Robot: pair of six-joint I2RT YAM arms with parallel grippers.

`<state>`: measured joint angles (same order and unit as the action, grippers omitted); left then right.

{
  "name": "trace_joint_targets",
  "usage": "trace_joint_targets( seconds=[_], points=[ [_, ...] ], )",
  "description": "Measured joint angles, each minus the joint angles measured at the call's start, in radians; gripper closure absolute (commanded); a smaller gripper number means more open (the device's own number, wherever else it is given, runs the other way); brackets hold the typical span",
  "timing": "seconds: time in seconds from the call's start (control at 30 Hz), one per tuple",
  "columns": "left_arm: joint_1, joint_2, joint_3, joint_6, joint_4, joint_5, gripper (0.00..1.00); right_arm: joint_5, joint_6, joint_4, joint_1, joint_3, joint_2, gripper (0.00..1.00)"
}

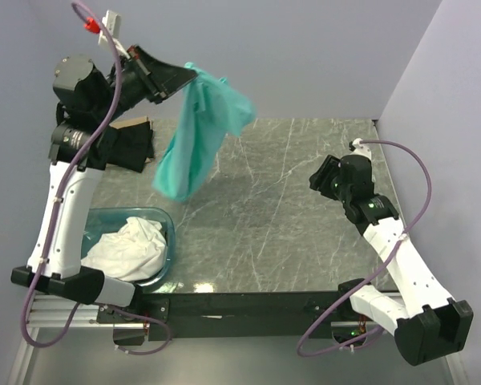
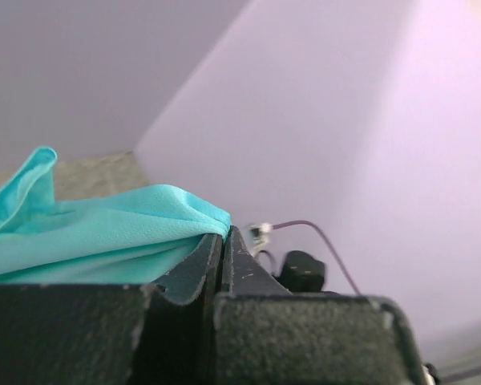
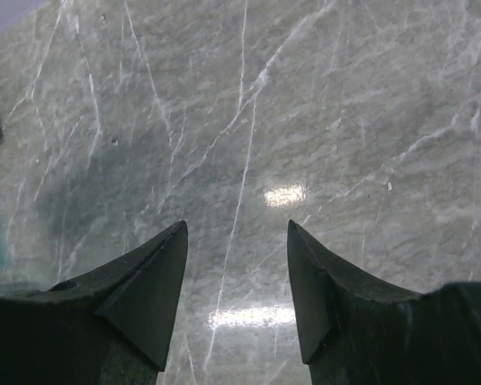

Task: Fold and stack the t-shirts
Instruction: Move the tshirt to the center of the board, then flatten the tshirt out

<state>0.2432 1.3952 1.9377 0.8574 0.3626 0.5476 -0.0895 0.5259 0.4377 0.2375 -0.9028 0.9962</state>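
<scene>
A mint-teal t-shirt [image 1: 199, 136] hangs in the air over the back left of the table, pinched at its top by my left gripper [image 1: 189, 74], which is shut on it. In the left wrist view the teal cloth [image 2: 104, 233] bunches out from between the closed fingertips [image 2: 211, 249]. A white t-shirt [image 1: 128, 249] lies crumpled in the blue tub [image 1: 170, 241] at the front left. A black t-shirt [image 1: 132, 148] lies at the back left, partly behind the left arm. My right gripper [image 1: 325, 178] hovers open over bare table at the right, its fingers [image 3: 156, 281] holding nothing.
The marble table [image 1: 289, 216] stretches between the arms. A tan t-shirt [image 1: 132, 123] peeks out from under the black shirt. Purple walls close in behind and at the right. Cables [image 1: 104, 48] loop from both arms.
</scene>
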Motion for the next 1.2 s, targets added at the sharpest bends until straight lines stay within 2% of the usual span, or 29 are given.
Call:
trace_joint_targets(
  seconds=[0.13,0.17,0.23,0.27,0.3,0.37,0.53,0.67,0.83,0.97,1.2],
  points=[
    [0.073,0.016,-0.015,0.057,-0.142,0.056,1.00,-0.013,-0.009,0.009,0.000,0.000,-0.029,0.40],
    [0.088,0.010,-0.038,0.068,-0.174,0.064,0.95,-0.016,-0.011,0.013,0.000,0.000,-0.036,0.41],
    [0.116,-0.017,-0.130,0.080,-0.234,0.073,0.75,-0.023,-0.014,0.021,0.000,0.000,-0.051,0.41],
    [0.129,-0.037,-0.195,0.081,-0.242,0.066,0.52,-0.027,-0.015,0.026,0.000,0.000,-0.059,0.41],
    [0.140,-0.055,-0.259,0.074,-0.230,0.049,0.41,-0.031,-0.015,0.030,0.000,0.000,-0.064,0.40],
    [0.152,-0.085,-0.387,0.059,-0.135,-0.049,0.27,-0.037,-0.014,0.039,0.000,0.000,-0.076,0.40],
    [0.146,-0.055,-0.596,-0.030,0.174,-0.302,0.24,-0.039,0.000,0.051,0.000,0.035,-0.121,0.40],
    [0.145,-0.040,-0.730,-0.061,0.299,-0.370,0.24,-0.020,0.027,0.056,0.000,0.086,-0.142,0.40],
    [0.146,-0.083,-0.851,-0.055,0.322,-0.375,0.24,0.064,0.060,0.047,0.000,0.160,-0.125,0.42],
    [0.146,-0.131,-0.895,-0.026,0.299,-0.369,0.23,0.166,0.073,0.015,0.021,0.187,-0.019,0.43],
    [0.146,-0.172,-0.927,-0.001,0.290,-0.373,0.21,0.198,0.071,-0.005,0.226,0.134,0.190,0.44]
  ],
)
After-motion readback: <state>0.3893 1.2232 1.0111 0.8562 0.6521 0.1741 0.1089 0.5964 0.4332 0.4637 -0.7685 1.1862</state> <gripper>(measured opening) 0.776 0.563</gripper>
